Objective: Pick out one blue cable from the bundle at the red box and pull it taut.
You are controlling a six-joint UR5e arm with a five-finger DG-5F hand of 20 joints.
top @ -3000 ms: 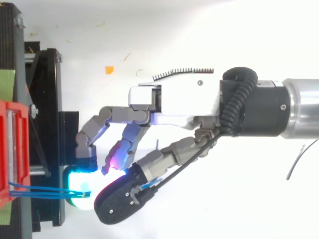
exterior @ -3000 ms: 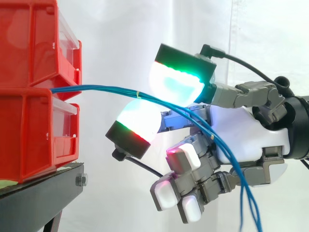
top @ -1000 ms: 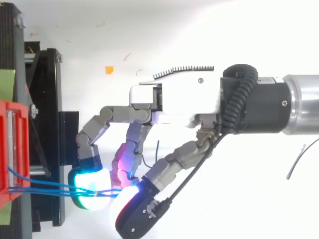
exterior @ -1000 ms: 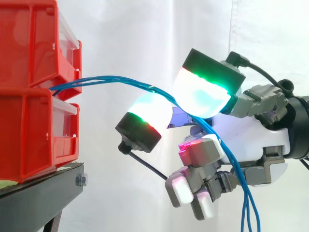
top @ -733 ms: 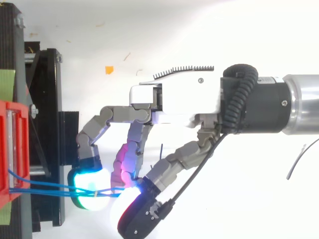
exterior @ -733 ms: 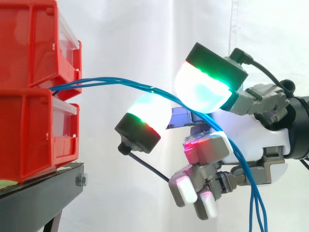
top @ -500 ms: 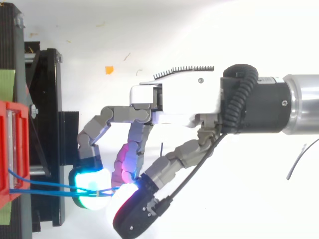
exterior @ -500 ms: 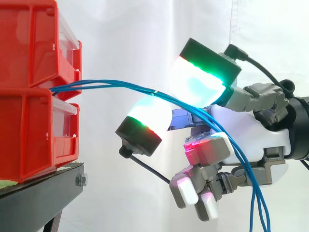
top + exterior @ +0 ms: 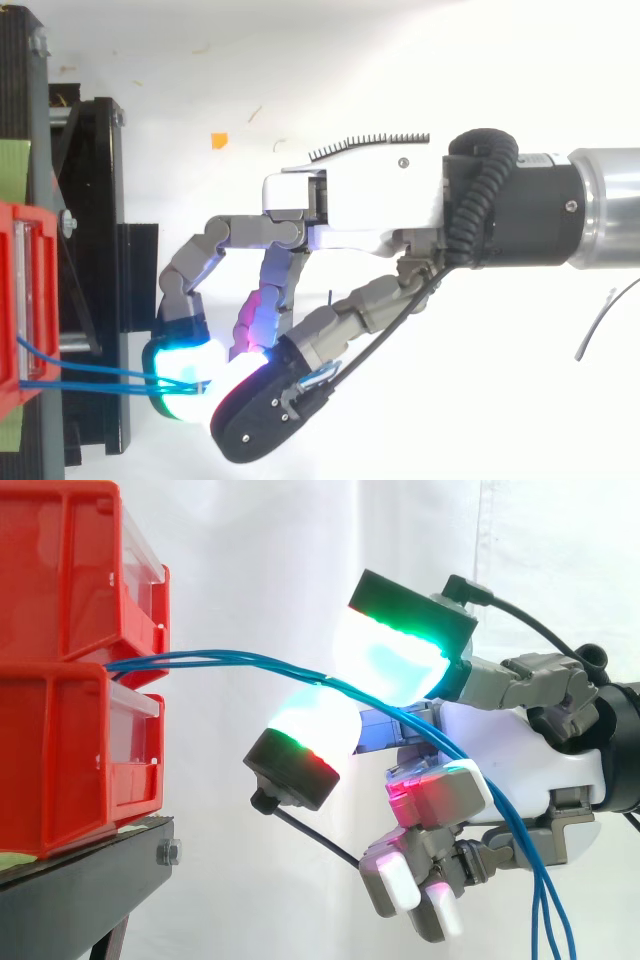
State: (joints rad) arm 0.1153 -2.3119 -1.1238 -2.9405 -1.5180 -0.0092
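Blue cables (image 9: 220, 660) from red bin (image 9: 60, 570) pass between pads of hand (image 9: 520, 765), seemingly pinched.

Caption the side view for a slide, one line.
Blue cables arc from the stacked red bins to the hand and hang down past its palm.

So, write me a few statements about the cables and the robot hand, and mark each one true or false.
1. The blue cables come out of the gap between two stacked red bins. True.
2. The cables rest on the black stand. False: they hang in the air above it.
3. The cables run between two glowing pads of the robot hand. True.
4. The robot hand's fingers are all straight. False: they are curled, with the cables between the pads.
5. Past the robot hand the cables climb upward. False: they drop toward the bottom of the side view.
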